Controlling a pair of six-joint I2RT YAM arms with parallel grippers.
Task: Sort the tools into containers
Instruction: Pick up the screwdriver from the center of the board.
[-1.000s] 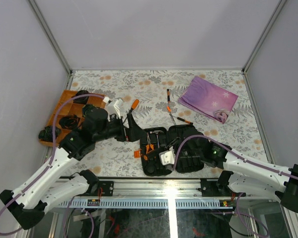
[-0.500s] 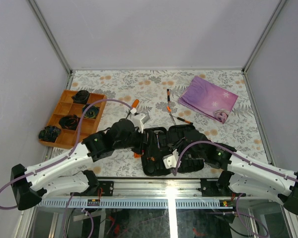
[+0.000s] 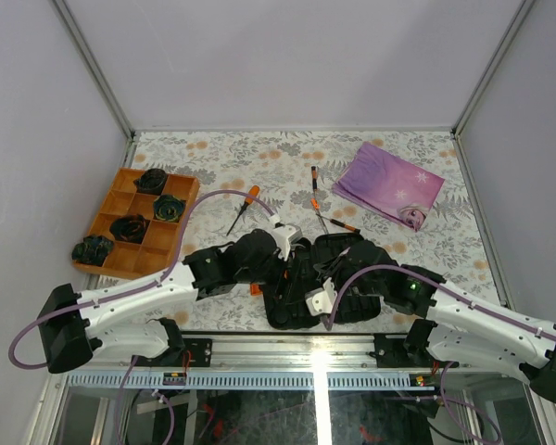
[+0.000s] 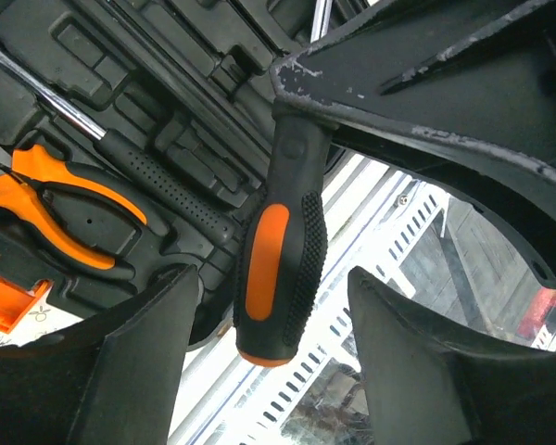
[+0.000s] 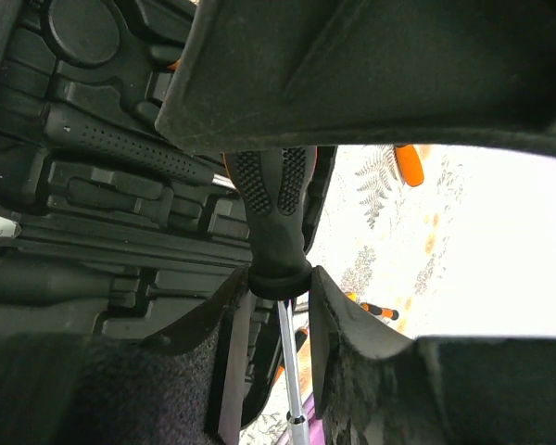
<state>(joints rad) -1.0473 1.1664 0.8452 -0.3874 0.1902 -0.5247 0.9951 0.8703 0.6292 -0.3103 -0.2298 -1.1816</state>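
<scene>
1 tool case, open. 1 orange divided tray. 4 black coiled lumps. 1 purple cloth. 1 pliers. 1 hammer. 1 large screwdriver. 1 lone screwdriver on table. Small screwdrivers clustered by cloth: 2 or 3, too small to separate.

White-and-black twin arms with lilac cabling

White shells on the long links of left arm and right arm, black housings at joints and bases. Lilac cable looped along each. White camera block at each wrist. Small green light on the right wrist housing. Matte black jaws, one edge scuffed pale in the left wrist view.
</scene>
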